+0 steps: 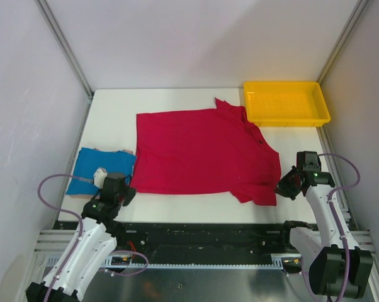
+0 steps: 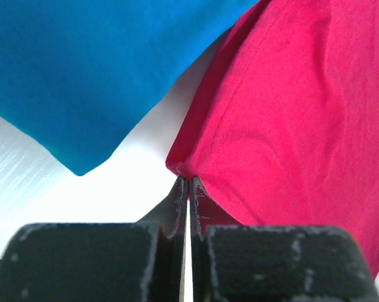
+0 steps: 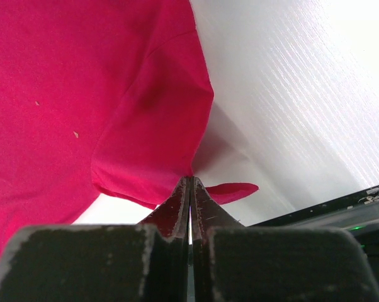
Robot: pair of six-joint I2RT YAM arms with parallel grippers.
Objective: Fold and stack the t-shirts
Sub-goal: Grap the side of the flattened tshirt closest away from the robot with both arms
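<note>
The red t-shirt [image 1: 202, 151] lies spread flat across the middle of the table, collar toward the right. My left gripper [image 1: 128, 190] is shut on its near left hem corner [image 2: 180, 165]. My right gripper [image 1: 286, 186] is shut on the edge of the near right sleeve [image 3: 158, 135], and a flap of red cloth sticks out past the fingertips. The blue t-shirt [image 1: 101, 168] lies as a folded rectangle at the left, just beside the left gripper; in the left wrist view the blue t-shirt [image 2: 95, 69] fills the upper left.
A yellow plastic tray [image 1: 286, 104] stands at the back right corner. White walls with metal frame posts enclose the table. The table's black front rail [image 1: 202, 233] runs just on the near side of both grippers.
</note>
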